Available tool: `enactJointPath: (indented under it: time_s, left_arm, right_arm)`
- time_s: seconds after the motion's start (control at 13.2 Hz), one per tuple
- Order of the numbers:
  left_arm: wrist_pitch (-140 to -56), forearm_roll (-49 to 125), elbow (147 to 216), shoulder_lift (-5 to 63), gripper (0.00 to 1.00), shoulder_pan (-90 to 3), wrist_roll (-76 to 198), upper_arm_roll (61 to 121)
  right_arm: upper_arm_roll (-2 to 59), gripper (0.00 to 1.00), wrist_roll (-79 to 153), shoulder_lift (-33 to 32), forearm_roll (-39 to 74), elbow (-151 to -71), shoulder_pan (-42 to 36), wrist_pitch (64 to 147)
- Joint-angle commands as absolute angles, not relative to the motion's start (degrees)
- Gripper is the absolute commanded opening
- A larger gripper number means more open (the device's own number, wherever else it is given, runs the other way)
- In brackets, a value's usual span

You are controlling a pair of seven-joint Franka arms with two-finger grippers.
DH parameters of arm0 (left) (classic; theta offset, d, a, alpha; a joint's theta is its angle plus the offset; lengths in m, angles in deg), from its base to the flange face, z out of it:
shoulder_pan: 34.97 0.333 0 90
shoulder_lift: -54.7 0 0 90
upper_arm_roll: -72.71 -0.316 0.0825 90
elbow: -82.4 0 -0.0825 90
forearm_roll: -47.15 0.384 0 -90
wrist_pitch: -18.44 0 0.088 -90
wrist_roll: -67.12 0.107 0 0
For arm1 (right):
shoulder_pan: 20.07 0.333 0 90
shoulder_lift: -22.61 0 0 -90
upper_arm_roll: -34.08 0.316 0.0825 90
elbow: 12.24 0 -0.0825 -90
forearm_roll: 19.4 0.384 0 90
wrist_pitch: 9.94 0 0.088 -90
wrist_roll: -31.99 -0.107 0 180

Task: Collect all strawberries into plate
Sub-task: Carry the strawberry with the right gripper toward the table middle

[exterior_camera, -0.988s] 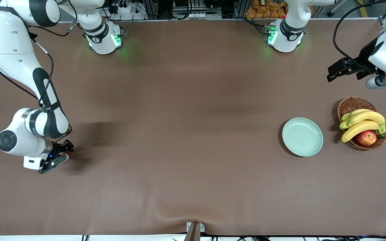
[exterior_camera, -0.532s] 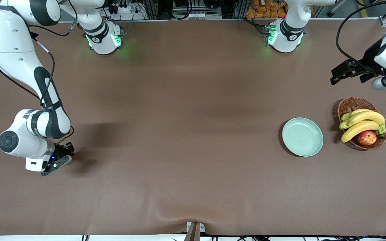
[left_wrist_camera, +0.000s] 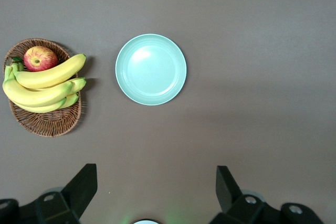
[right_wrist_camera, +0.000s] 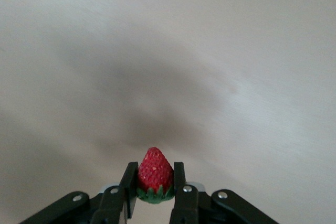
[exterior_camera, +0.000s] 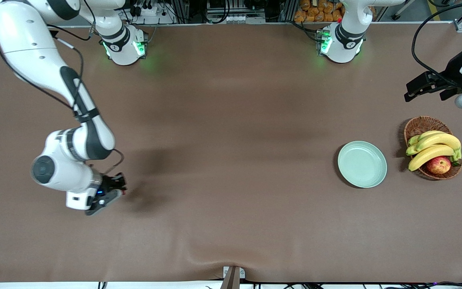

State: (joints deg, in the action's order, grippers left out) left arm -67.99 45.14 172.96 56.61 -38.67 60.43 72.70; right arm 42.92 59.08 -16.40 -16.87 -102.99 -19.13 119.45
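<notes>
Gripping strawberry [right_wrist_camera: 155, 174] in right end effector [right_wrist_camera: 155, 190], clear only wrist-side

Bare table [exterior_camera: 231, 168] lies between the right gripper [exterior_camera: 115, 192] and the plate [exterior_camera: 362, 163]; only the basket [exterior_camera: 423, 125] stands beside it.

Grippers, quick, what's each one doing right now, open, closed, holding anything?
Right gripper: closed on a strawberry, up over the table's right-arm end.
Left gripper: open, empty, high above the plate and basket.
</notes>
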Motion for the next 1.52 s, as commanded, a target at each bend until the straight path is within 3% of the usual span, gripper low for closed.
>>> enactJointPath:
  time_s: [0.0,0.68,0.99,1.44]
  left_arm:
    - [-68.66,45.04,174.16,57.16,1.0,-38.58,61.15,72.79]
    - [-70.16,45.04,175.39,56.98,1.0,-38.58,61.15,72.88]
    - [-70.33,45.04,175.83,56.98,1.0,-38.58,61.15,72.88]
    - [-70.77,45.04,176.88,57.07,1.0,-38.58,61.15,72.88]
  right_arm:
    - [42.96,0.0,48.56,-15.8,-16.15,-102.86,-13.85,118.73]
    - [42.96,0.0,13.2,-17.72,-15.37,-96.28,5.84,119.52]
    - [42.78,0.0,11.6,-18.87,-8.26,-96.09,10.24,124.52]
    - [42.69,0.0,4.75,-24.31,-7.54,-95.22,17.01,136.64]
